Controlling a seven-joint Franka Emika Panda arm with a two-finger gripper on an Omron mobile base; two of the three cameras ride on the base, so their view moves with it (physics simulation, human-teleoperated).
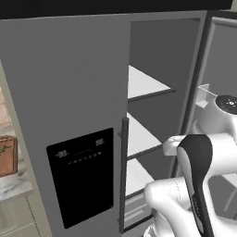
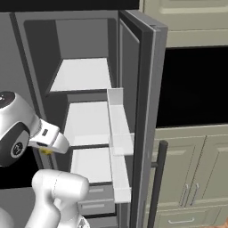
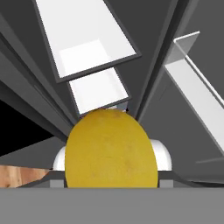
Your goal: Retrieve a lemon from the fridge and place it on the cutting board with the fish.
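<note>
Gripper point(image 3: 109, 177) holds lemon point(image 3: 111, 148) w/ fridge point(image 1: 69, 83) door open; board point(image 1: 8, 156) w/ fish point(image 1: 3, 149) lies well off to arm's left.

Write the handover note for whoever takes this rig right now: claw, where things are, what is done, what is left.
Claw: shut on the lemon, which sits large and yellow between its tips in the hand view; a bit of yellow shows under the hand in the right base view.
Fridge: right door open, white shelves bare; left door closed.
Cutting board: on the counter left of the fridge, with the fish on it.
Done: lemon picked.
Left: carry it to the board and set it beside the fish.
</note>
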